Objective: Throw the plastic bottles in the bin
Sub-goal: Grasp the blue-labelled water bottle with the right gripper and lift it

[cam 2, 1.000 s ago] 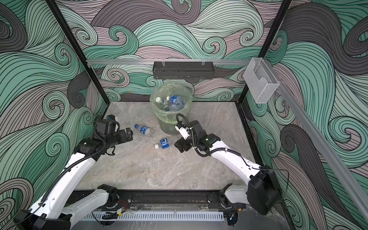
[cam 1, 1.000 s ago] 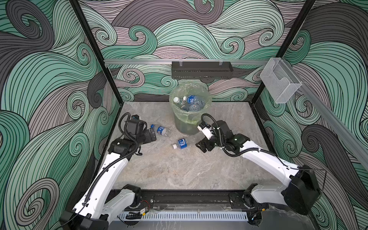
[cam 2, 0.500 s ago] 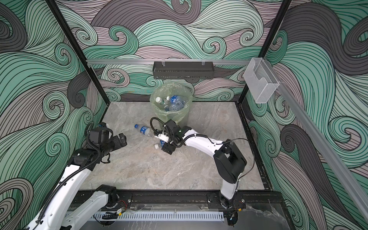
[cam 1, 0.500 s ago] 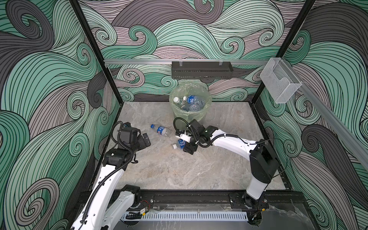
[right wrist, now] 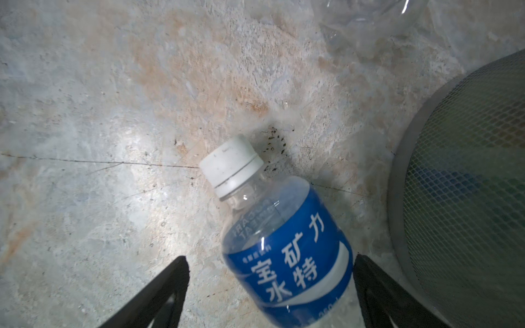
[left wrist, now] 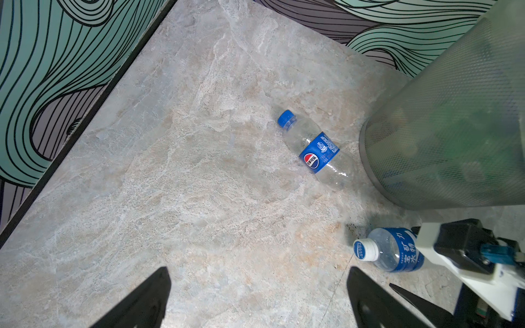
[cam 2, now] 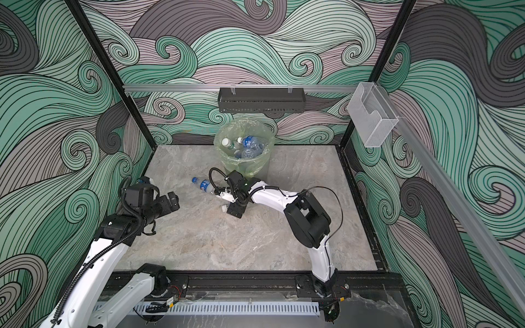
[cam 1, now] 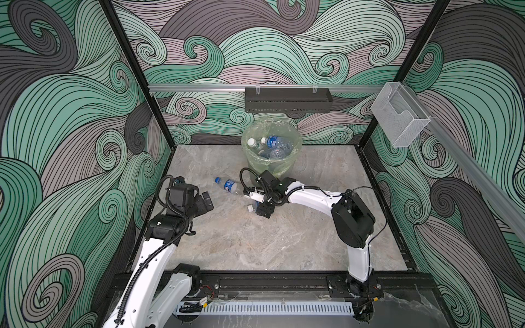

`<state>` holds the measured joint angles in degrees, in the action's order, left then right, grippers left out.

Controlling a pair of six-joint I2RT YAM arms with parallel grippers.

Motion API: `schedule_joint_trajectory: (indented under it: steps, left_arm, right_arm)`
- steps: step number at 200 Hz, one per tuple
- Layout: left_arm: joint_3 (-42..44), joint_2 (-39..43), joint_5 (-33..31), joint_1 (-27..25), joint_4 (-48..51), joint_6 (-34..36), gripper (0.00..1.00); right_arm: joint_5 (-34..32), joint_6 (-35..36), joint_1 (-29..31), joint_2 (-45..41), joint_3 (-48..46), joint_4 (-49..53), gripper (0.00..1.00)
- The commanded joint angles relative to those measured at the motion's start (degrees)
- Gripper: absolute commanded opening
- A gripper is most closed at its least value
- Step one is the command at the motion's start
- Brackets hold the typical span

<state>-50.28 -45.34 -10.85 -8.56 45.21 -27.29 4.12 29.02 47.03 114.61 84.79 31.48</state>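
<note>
The bin (cam 1: 271, 163) (cam 2: 245, 167), a grey bucket with a yellow-green bag, stands at the back middle with several plastic bottles inside. Two bottles lie on the floor. A blue-capped one (cam 1: 228, 185) (cam 2: 203, 184) (left wrist: 316, 152) lies left of the bin. A white-capped one with a blue label (right wrist: 284, 244) (left wrist: 390, 251) lies between the fingers of my right gripper (cam 1: 259, 204) (cam 2: 230, 203) (right wrist: 270, 264), which is open; one finger is close to the label and the other stands apart. My left gripper (cam 1: 208, 200) (cam 2: 173, 200) (left wrist: 258, 275) hovers open and empty, left of both bottles.
The bin's mesh wall (right wrist: 460, 181) is close beside my right gripper. A black perforated tray (cam 1: 288, 99) hangs on the back rail and a white wire-mesh basket (cam 1: 397, 116) on the right rail. Patterned walls enclose the marbled floor (cam 1: 255, 241).
My right arm swung left from beside the bin and lowered its gripper over the white-capped bottle. My left arm drew back from the blue-capped bottle toward the left wall.
</note>
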Motion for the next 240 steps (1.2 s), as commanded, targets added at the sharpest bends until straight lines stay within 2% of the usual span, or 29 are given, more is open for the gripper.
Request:
schedule_joint_trajectory:
  steps: [1, 52, 104, 184, 205, 240]
  left_arm:
    - [0.49, 0.91, 0.48, 1.0, 0.76, 0.75, 0.99]
    - [1.93, 2.01, 0.51, 1.17, 0.34, 0.35, 0.99]
    - [2.64, 1.66, 1.95, 1.53, -1.2, -0.06, 0.99]
    - [3.83, 1.28, 2.41, 2.23, -2.05, -0.27, 0.99]
    - [4.46, 1.28, 2.36, 2.36, -2.7, -0.78, 0.99]
    - [5.67, 1.31, 3.53, 2.67, -4.33, -1.43, 0.99]
  right_arm:
    - [-1.22, 1.67, 0.17, 0.77, 0.72, 1.01, 0.9]
    - [-1.59, -0.93, 0.17, -0.33, -2.35, 1.5, 0.84]
    - [-1.17, -7.64, 0.24, -1.14, -4.37, 1.91, 0.83]
    - [-1.12, -14.22, 0.61, -2.61, -5.87, 1.23, 0.64]
    - [0.17, -18.0, 0.81, -4.34, -6.49, 1.14, 0.6]
    - [0.71, -24.11, 1.31, -11.26, -11.58, -1.8, 0.57]
